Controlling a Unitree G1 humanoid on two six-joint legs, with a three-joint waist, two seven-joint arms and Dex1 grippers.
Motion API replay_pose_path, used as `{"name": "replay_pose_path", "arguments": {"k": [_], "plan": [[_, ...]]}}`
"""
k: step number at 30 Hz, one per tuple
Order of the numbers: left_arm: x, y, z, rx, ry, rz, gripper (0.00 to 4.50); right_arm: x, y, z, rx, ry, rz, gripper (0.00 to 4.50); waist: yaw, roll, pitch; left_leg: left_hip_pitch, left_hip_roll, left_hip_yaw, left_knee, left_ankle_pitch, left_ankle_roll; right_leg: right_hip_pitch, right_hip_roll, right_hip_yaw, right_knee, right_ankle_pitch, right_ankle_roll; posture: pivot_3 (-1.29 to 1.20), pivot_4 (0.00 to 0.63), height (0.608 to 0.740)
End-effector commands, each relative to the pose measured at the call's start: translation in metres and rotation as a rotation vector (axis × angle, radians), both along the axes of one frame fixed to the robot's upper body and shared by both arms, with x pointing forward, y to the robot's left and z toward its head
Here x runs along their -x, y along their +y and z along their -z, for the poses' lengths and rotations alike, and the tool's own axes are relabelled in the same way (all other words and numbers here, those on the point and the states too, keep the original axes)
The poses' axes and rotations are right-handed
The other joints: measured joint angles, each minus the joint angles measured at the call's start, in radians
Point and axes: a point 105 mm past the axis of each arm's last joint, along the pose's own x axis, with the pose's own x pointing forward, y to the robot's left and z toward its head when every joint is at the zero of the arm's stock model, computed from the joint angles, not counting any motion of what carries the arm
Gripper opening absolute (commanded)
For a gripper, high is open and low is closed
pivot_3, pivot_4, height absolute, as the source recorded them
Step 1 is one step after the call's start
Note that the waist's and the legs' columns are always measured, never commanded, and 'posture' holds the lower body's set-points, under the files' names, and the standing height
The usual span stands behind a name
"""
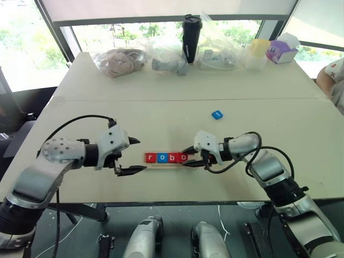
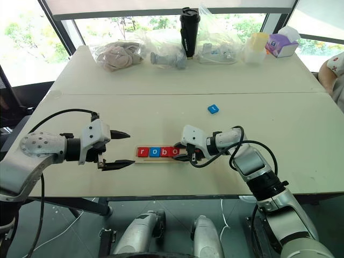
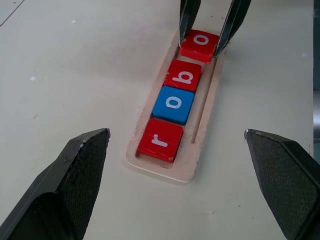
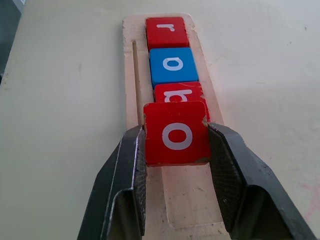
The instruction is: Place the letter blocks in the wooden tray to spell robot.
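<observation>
The wooden tray [image 3: 205, 125] lies on the table in front of me. Three letter blocks sit in its slot: a red "r" [image 3: 161, 139], a blue "o" [image 3: 173, 103] and a red "b" [image 3: 183, 76]. A fourth block, a red "o" [image 4: 176, 133], sits just past the "b", its near edge slightly over it. My right gripper [image 4: 176, 150] is at that end of the tray, shut on the red "o" with a pad on each side. My left gripper [image 1: 141, 155] hangs wide open and empty by the "r" end. A loose blue block [image 1: 216, 114] lies farther back on the table.
Along the far edge of the table stand plastic bags [image 1: 121, 60], a black tumbler [image 1: 191, 37], a yellow-lidded container [image 1: 258, 51] and a purple tissue box [image 1: 282, 51]. A person's arm [image 1: 333, 78] shows at the right edge. Bare tabletop surrounds the tray.
</observation>
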Motion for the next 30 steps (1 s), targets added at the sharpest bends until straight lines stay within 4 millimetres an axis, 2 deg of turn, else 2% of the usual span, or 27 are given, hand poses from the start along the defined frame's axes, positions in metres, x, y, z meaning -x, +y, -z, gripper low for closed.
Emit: {"name": "replay_pose_path", "arguments": {"k": [1,3,6,11,13,14,16,19,22,25,30], "plan": [[0.001,-0.005,-0.011,0.005,-0.05,0.017,4.5,-0.004,-0.001,-0.004,-0.005,-0.037,0.003,3.49,0.0,0.0,0.0,0.0,0.0,0.0,0.0,0.0,0.0,0.0,0.0,0.0,0.0,0.0,0.0,0.0,0.15,0.74],[0.0,-0.005,-0.011,0.006,-0.052,0.016,4.5,-0.005,-0.001,-0.004,-0.001,-0.047,0.005,4.42,0.001,0.0,0.0,0.0,0.0,0.0,0.0,0.0,0.0,0.0,0.0,0.0,0.0,0.0,0.0,0.0,0.15,0.74],[-0.001,-0.005,-0.011,0.007,-0.054,0.014,4.5,-0.007,-0.001,-0.009,-0.017,-0.06,0.011,4.42,0.0,0.0,0.0,0.0,0.0,0.0,0.0,0.0,0.0,0.0,0.0,0.0,0.0,0.0,0.0,0.0,0.15,0.74],[-0.001,-0.006,-0.011,0.01,-0.055,0.013,4.5,-0.015,-0.009,-0.027,-0.077,-0.082,0.068,4.42,0.001,0.0,0.0,0.0,0.0,0.0,0.0,0.0,0.0,0.0,0.0,0.0,0.0,0.0,0.0,0.0,0.15,0.74],[-0.002,-0.007,-0.013,0.021,-0.062,0.011,4.5,-0.028,-0.016,-0.04,-0.143,-0.086,0.16,4.42,0.001,0.0,0.0,0.0,0.0,0.0,0.0,0.0,0.0,0.0,0.0,0.0,0.0,0.0,0.0,0.0,0.15,0.74],[-0.003,-0.008,-0.016,0.043,-0.072,0.006,4.5,-0.042,-0.023,-0.049,-0.197,-0.091,0.261,4.42,0.001,0.0,0.0,0.0,0.0,0.0,0.0,0.0,0.0,0.0,0.0,0.0,0.0,0.0,0.0,0.0,0.15,0.74],[-0.012,-0.016,-0.036,0.173,-0.109,-0.026,4.5,-0.085,-0.053,-0.058,-0.276,-0.117,0.606,4.42,0.0,0.0,0.0,0.0,0.0,0.0,0.0,0.0,0.0,0.0,0.0,0.0,0.0,0.0,0.0,0.0,0.15,0.74],[-0.019,-0.024,-0.053,0.27,-0.136,-0.046,4.5,-0.109,-0.077,-0.052,-0.286,-0.122,0.844,4.42,0.004,-0.001,0.0,0.0,0.0,0.0,0.002,0.001,-0.001,0.0,0.001,0.0,0.001,0.002,0.001,0.0,0.15,0.74],[-0.026,-0.03,-0.059,0.288,-0.166,-0.054,4.5,-0.12,-0.089,-0.043,-0.27,-0.121,0.969,4.42,0.001,-0.002,-0.001,0.001,0.0,0.001,0.001,0.001,-0.001,0.001,0.001,0.0,0.001,0.003,0.003,0.0,0.15,0.74],[-0.046,-0.043,-0.055,0.242,-0.212,-0.053,4.5,-0.132,-0.097,-0.029,-0.217,-0.121,1.084,4.42,-0.001,-0.001,-0.001,0.001,-0.001,0.002,0.0,0.002,0.002,0.001,0.001,0.0,0.001,0.004,0.004,0.0,0.15,0.74],[-0.06,-0.052,-0.054,0.246,-0.242,-0.05,4.5,-0.142,-0.099,-0.018,-0.203,-0.087,1.16,4.42,-0.017,-0.001,-0.001,0.001,-0.001,0.004,0.001,0.003,0.003,0.002,0.003,0.001,0.002,0.006,0.007,0.0,0.15,0.74]]}}
